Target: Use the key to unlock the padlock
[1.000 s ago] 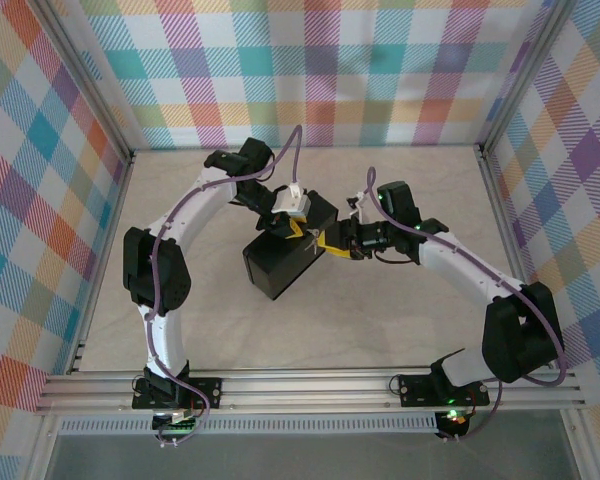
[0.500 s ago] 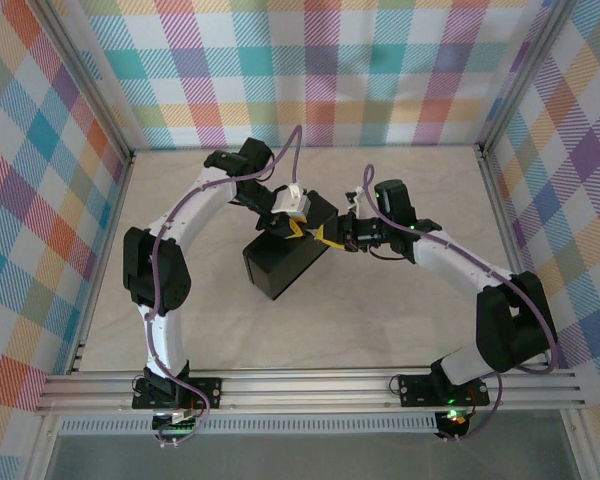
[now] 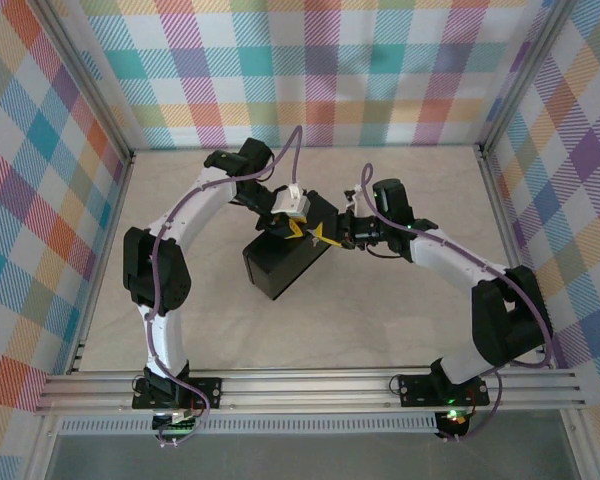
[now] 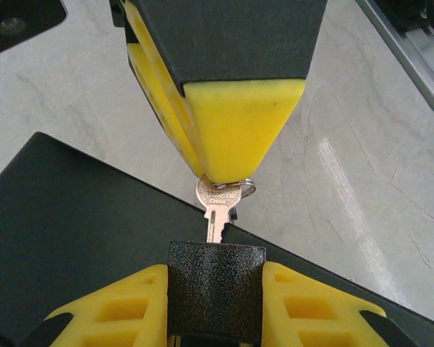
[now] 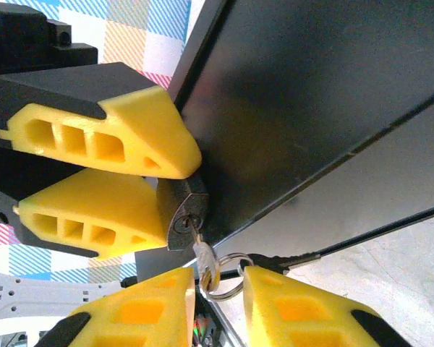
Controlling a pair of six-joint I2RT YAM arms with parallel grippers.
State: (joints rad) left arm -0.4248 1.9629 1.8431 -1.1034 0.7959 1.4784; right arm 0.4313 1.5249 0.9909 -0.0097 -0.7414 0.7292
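left wall: plaid panel [image 3: 40, 200], well apart from the work
left arm: [image 3: 185, 215] bent in over the bench [image 3: 380, 320] toward centre
black box: [image 3: 280, 268] sat on the bench at centre, just below where both pincers met
left pincer: [image 4: 215, 278] yellow fingers [image 4: 123, 311] were clamped on the padlock, one on each side
padlock: [image 4: 215, 289] dark textured body, held over the box edge, keyhole end facing the right pincer
key: [image 4: 217, 210] blade was in the padlock's keyhole, head sticking out, small key ring [image 4: 244, 189] hanging off the head
right pincer: [image 4: 218, 176] fingers still apart around the key head, closing on it
right arm: [image 3: 450, 260] reached in from the right, wrist level with the left one
rail: aluminium extrusion [image 4: 409, 43] at the far right edge of the bench
in the way: in the left wrist view the right pincer's yellow finger blocked the top of the key head; in the right wrist view the left pincer's fingers covered most of the padlock body
hidden: shackle end sat between the left fingers and was cut by the frame edge; how deep the blade sat could not be told; in the top view padlock and key were too small to make out
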